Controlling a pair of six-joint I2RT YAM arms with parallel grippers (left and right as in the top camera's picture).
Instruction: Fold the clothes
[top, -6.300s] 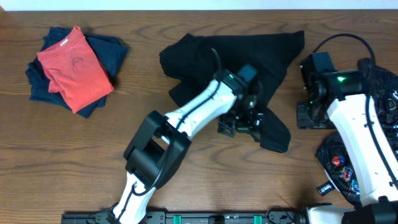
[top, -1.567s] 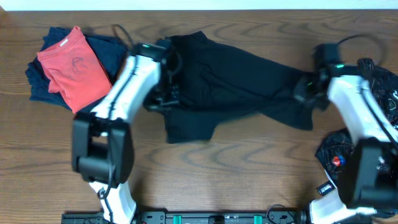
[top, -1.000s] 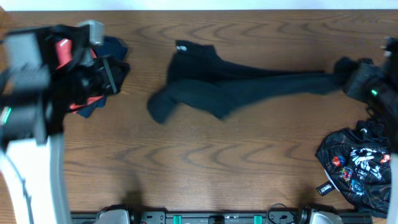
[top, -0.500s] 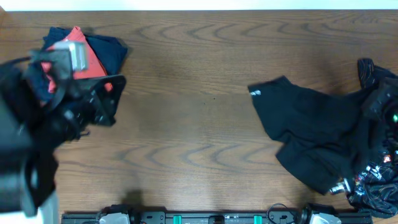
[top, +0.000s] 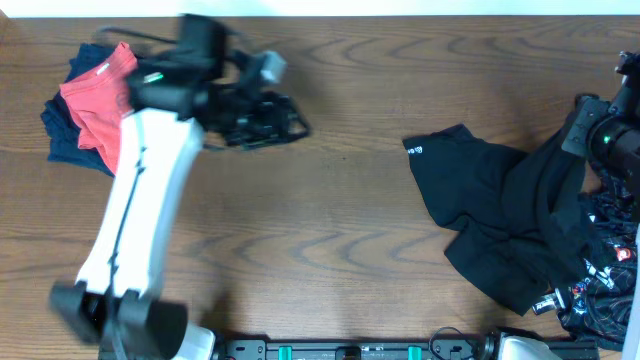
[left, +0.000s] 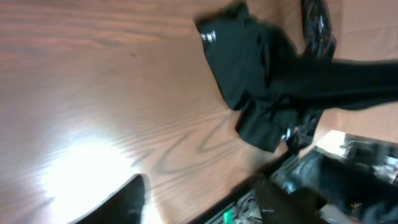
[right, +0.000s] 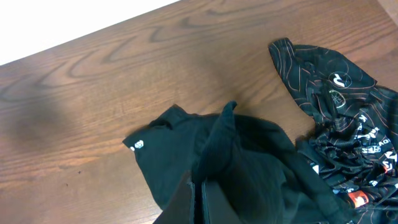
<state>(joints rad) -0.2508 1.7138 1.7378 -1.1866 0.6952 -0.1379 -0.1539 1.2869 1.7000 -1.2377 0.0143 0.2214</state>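
Observation:
The large black garment (top: 480, 205) of the clothes lies crumpled at the table's right side, its small white logo (top: 415, 148) at the left corner. My right gripper (top: 586, 140) hangs over its far right part. In the right wrist view that gripper (right: 202, 198) is shut on a raised fold of the black garment (right: 249, 155). My left gripper (top: 288, 124) hovers far from it over the upper left of the table. Its jaws stand open in the left wrist view (left: 199, 208) with bare wood between them, and the black garment (left: 255, 62) is seen at a distance.
A dark garment with thin-line print (top: 600, 290) lies bunched at the right front corner, touching the black one; it also shows as a printed garment (right: 329, 99) in the right wrist view. A pile of red and navy clothes (top: 100, 105) sits at the back left.
The left gripper has let go of the black garment, opened, and swung back over the upper left of the table. The right gripper has dragged the garment to the right side.

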